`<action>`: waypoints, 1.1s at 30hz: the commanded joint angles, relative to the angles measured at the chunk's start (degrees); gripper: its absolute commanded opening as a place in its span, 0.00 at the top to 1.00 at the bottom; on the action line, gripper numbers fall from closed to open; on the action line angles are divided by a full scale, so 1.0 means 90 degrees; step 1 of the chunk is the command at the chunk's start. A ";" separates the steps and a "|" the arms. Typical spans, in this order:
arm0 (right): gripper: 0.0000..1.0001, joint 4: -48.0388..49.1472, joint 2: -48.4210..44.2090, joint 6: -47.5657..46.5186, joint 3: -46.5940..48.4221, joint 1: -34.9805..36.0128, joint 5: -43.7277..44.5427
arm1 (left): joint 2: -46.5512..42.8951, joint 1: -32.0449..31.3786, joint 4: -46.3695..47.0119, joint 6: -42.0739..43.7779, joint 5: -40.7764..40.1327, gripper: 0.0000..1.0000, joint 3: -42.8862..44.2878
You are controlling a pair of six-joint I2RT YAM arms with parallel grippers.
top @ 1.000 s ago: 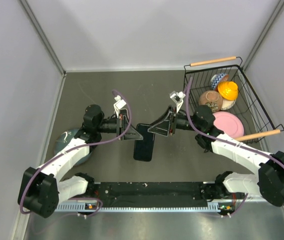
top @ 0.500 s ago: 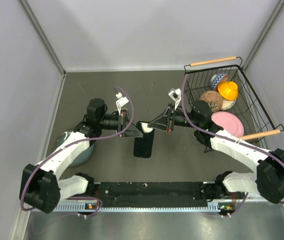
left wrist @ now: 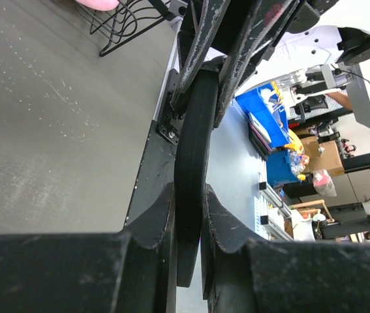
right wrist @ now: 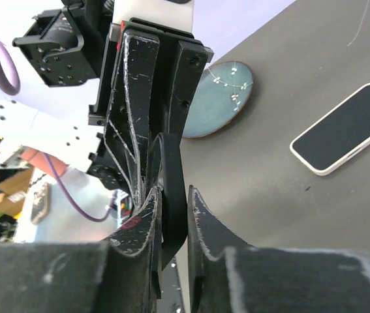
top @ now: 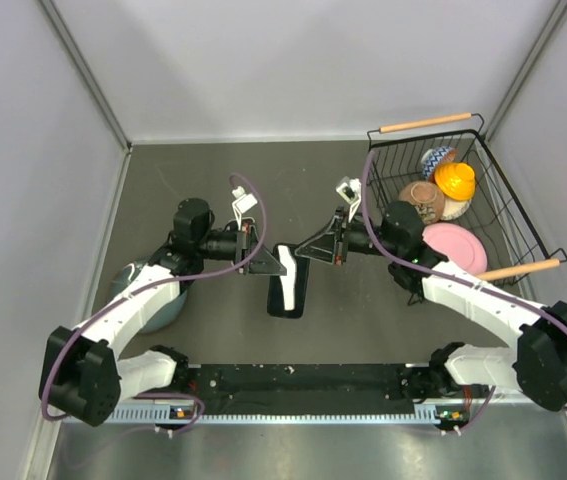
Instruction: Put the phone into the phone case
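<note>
**Above the phone's far end: two pinches, one case to line up**

Over the far end of the phone point(top: 286, 290), the left gripper point(left wrist: 188, 191) is pinched on one long side of the black phone case point(left wrist: 194, 117), its fingers pressed against both faces. The right gripper point(right wrist: 173, 192) clamps the opposite long side the same way, so the two sets of fingers nearly meet nose to nose. Both wrist views show the case edge-on as a thin, slightly bowed strip, held off the tabletop point(top: 363, 330). The phone lies flat and screen-up below it, dark glass with a pale rim, touching neither gripper.

To do this step well, I judge that the case must be turned so its open side faces the phone; the views do not let me confirm which way it faces. Both arms should move as one. If one pulls ahead, the case may bow more or slip from a pinch. Lining a short edge of the case up with the phone's far end first, then lowering the rest, should seat it more surely than dropping it whole. The fingers sit where the phone must go, so one pinch will probably have to shift toward the rim before pressing. On the left arm's side of the phone, a blue-green dish point(right wrist: 220, 98) lies well apart and is no obstacle.
</note>
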 commanded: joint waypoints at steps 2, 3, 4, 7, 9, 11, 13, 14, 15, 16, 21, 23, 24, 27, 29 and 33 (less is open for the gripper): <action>0.96 0.1114 0.0010 0.0487 0.0034 0.0226 -0.0597 | -0.0086 -0.0012 0.0179 -0.0438 -0.0589 1.00 0.0026; 0.93 0.1260 0.0068 0.0624 0.0014 0.0216 -0.0655 | -0.0106 -0.0012 0.0217 -0.0476 -0.0609 1.00 0.0026; 0.89 0.1590 0.0136 0.0770 -0.0025 0.0226 -0.0772 | -0.0164 -0.0012 0.0275 -0.0506 -0.0628 1.00 0.0036; 0.68 0.2002 0.0157 0.1240 -0.0191 0.0226 -0.0773 | -0.0417 -0.0012 0.0635 -0.0779 -0.0862 1.00 -0.0051; 0.60 0.2033 0.0157 0.1299 -0.0240 0.0226 -0.0724 | -0.0506 -0.0002 0.0812 -0.1072 -0.1154 1.00 -0.0149; 0.59 0.1868 0.0215 0.1270 -0.0211 0.0226 -0.0704 | -0.0574 -0.0012 0.1231 -0.1402 -0.1243 1.00 -0.0296; 0.58 0.1925 0.0225 0.1270 -0.0249 0.0264 -0.0724 | -0.0642 -0.0012 0.1699 -0.1696 -0.1282 1.00 -0.0529; 0.58 0.1974 0.0215 0.1328 -0.0337 0.0265 -0.0705 | -0.0653 -0.0012 0.2030 -0.1891 -0.1312 1.00 -0.0579; 0.59 0.2148 0.0215 0.1396 -0.0376 0.0294 -0.0695 | -0.0682 -0.0012 0.2082 -0.1931 -0.1341 1.00 -0.0609; 0.60 0.2227 0.0225 0.1551 -0.0473 0.0294 -0.0646 | -0.0711 -0.0012 0.2053 -0.1941 -0.1467 1.00 -0.0628; 0.66 0.2395 0.0352 0.1758 -0.0562 0.0411 -0.0539 | -0.0848 -0.0002 0.2053 -0.1922 -0.1799 1.00 -0.0726; 0.69 0.2296 0.0420 0.1739 -0.0523 0.0469 -0.0529 | -0.0955 -0.0002 0.2043 -0.1864 -0.1975 1.00 -0.0736; 0.71 0.2306 0.0449 0.1767 -0.0514 0.0470 -0.0509 | -0.1004 0.0008 0.1985 -0.1825 -0.2024 1.00 -0.0716; 0.89 0.2316 0.0528 0.1836 -0.0436 0.0480 -0.0558 | -0.1043 0.0037 0.1829 -0.1717 -0.2152 1.00 -0.0668; 0.98 0.2151 0.0489 0.1749 -0.0338 0.0489 -0.0558 | -0.1014 0.0076 0.1809 -0.1746 -0.2065 0.97 -0.0648; 1.00 0.1857 0.0440 0.1650 -0.0094 0.0489 -0.0723 | -0.0965 0.0242 0.1731 -0.1756 -0.1801 0.67 -0.0599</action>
